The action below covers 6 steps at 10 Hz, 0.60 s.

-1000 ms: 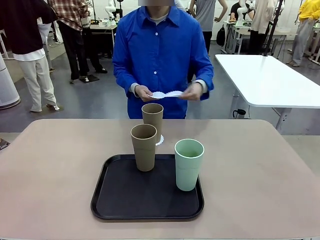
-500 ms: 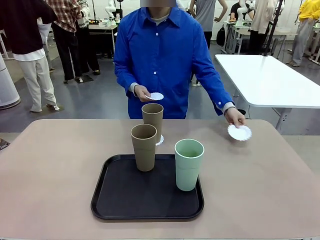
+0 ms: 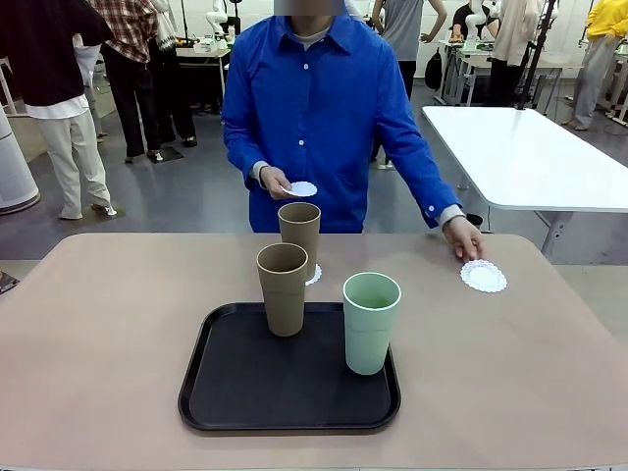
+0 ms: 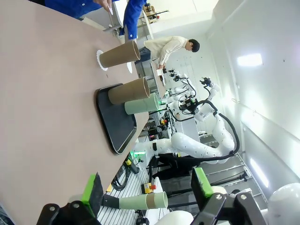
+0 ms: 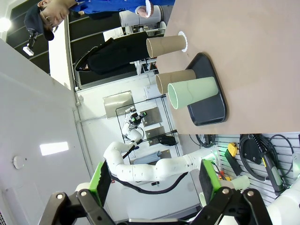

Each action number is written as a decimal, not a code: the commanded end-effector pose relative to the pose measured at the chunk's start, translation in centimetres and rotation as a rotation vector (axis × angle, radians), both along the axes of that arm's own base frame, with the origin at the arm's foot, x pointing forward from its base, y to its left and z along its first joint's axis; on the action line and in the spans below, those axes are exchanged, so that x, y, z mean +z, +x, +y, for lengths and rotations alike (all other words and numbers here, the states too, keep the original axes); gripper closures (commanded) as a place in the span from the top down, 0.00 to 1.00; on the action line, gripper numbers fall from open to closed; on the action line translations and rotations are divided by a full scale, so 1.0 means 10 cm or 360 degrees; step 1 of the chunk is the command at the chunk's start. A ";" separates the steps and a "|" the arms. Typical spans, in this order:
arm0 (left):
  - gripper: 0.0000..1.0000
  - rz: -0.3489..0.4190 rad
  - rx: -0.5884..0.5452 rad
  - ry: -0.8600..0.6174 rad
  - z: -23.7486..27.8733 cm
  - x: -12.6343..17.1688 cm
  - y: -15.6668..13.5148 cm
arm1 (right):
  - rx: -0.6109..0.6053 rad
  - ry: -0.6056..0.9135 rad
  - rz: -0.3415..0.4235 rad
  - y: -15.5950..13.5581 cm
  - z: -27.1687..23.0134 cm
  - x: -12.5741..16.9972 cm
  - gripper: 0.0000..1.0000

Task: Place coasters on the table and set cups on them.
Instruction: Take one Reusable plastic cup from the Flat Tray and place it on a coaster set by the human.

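Down onto the tabletop (image 3: pixel 98 324) has gone the coaster (image 3: pixel 484 277) that the person's outstretched hand (image 3: pixel 461 238) held just above it half a second ago; it now lies flat near the far edge on the robot's right, a small white round of paper with a scalloped, lacy rim, the fingertips touching its far side; nearest the robot sits the black tray (image 3: pixel 235 392), well apart from that coaster; on the tray's near right stands the mint green cup (image 3: pixel 371 324), upright, tall, tapered and matte, with no handle; behind it and to the left, at the tray's far edge, stands a tan cup (image 3: pixel 283 289) of the same shape; just beyond the tray a second tan cup (image 3: pixel 299 231) stands upright on another coaster (image 3: pixel 314 276), whose white frill peeps out at its base; farther still, the person's other hand (image 3: pixel 275 182) holds a third coaster (image 3: pixel 303 188) at chest height; the left jaws stand wide apart, green pads (image 4: pixel 93 187) bare, holding and touching nothing; the right jaws are likewise spread wide, their pads (image 5: pixel 103 180) clear of everything, the cups and tray lying far off beyond them.
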<state>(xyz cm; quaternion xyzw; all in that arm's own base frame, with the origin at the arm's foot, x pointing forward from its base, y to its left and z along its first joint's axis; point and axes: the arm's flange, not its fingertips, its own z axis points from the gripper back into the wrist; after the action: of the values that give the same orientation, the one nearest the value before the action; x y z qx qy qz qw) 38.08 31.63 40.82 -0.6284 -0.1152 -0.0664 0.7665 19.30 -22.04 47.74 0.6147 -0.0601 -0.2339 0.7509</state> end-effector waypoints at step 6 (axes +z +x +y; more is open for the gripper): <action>1.00 -0.0001 -0.0004 -0.0009 0.01 0.01 -0.02 | 0.0003 0.0010 -0.0013 0.00 0.00 0.01 1.00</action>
<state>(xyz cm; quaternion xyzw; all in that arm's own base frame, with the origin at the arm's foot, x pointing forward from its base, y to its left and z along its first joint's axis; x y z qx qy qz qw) 38.08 31.63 40.82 -0.6284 -0.1152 -0.0664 0.7665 19.30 -22.04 47.74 0.6147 -0.0601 -0.2339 0.7509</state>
